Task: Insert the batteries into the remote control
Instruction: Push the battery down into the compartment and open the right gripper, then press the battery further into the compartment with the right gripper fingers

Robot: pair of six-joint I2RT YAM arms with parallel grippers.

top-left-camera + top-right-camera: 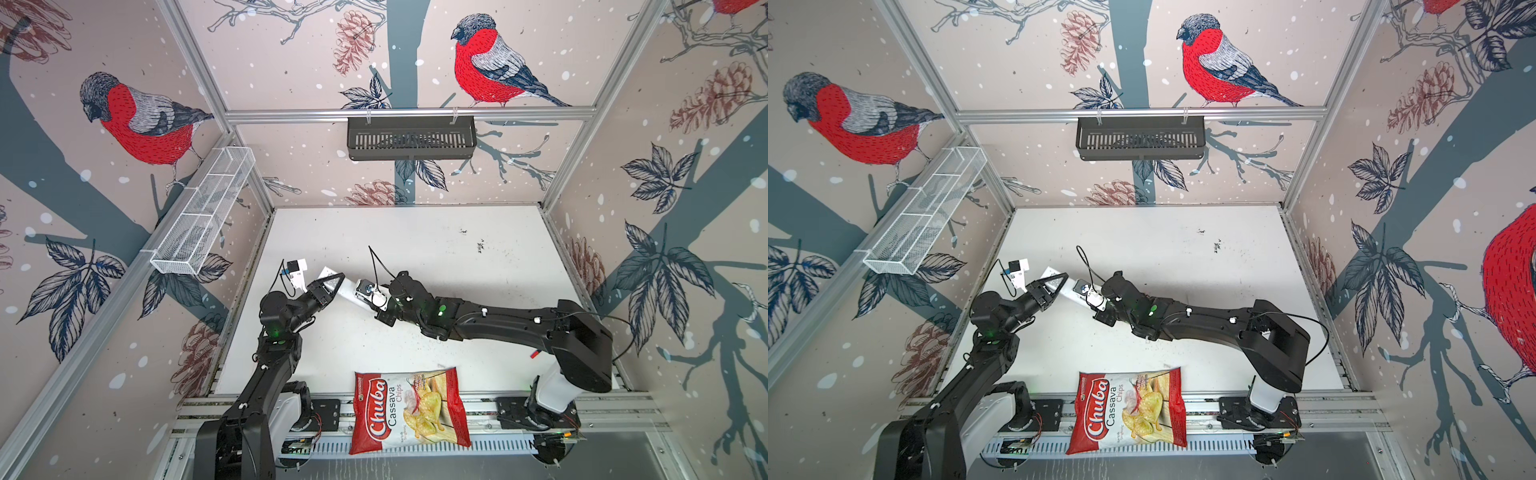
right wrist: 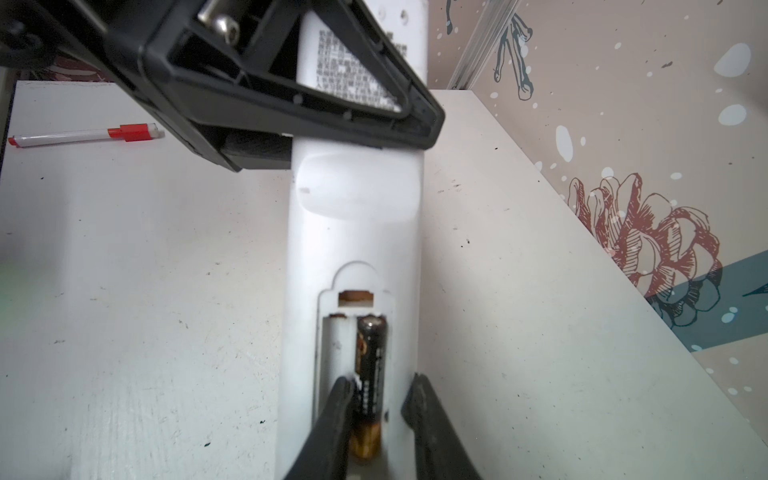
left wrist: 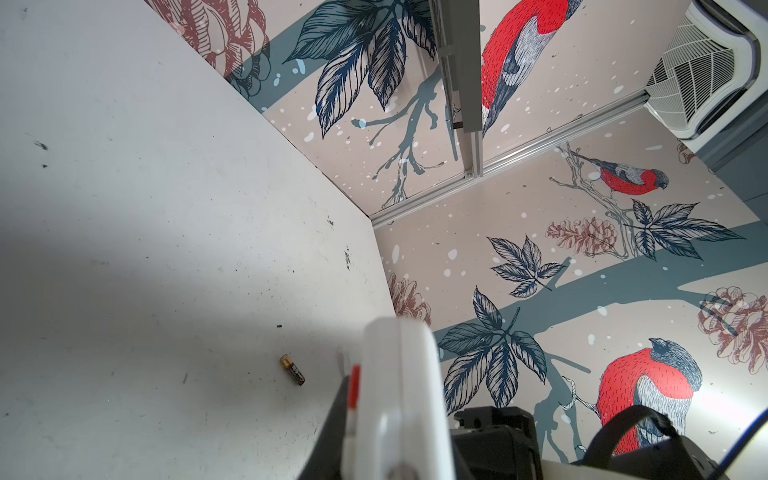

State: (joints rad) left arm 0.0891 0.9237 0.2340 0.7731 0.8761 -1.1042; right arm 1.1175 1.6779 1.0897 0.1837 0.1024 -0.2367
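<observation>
Toward the left side of the white table (image 1: 457, 249), my left gripper (image 1: 332, 286) is clenched across one end of the remote control (image 1: 348, 291), which lies with its plain back facing up and reaches from there to my right gripper (image 2: 381, 378). In the right wrist view a printed label (image 2: 353, 70) on the casing shows through the open triangle of my left finger. Further along the same casing, the battery compartment (image 2: 336, 357) is uncovered. One battery (image 2: 371, 365), dark with a gold-copper end, lies lengthwise in one of its two slots. My right gripper straddles that battery with its jaws slightly parted: one of the fingers (image 2: 332, 415) sits against the battery's side, while the opposite one stands just clear of it, so I am not squeezing it. The second battery (image 3: 292, 370) lies alone on the table, seen in the left wrist view near the end of the remote that I hold. A white marker (image 2: 83, 135) with a red cap rests flat on the table, well apart from the remote. At the near edge, between my two arm bases, a red bag of cassava chips (image 1: 409, 409) lies half on the table and half over the rail.
</observation>
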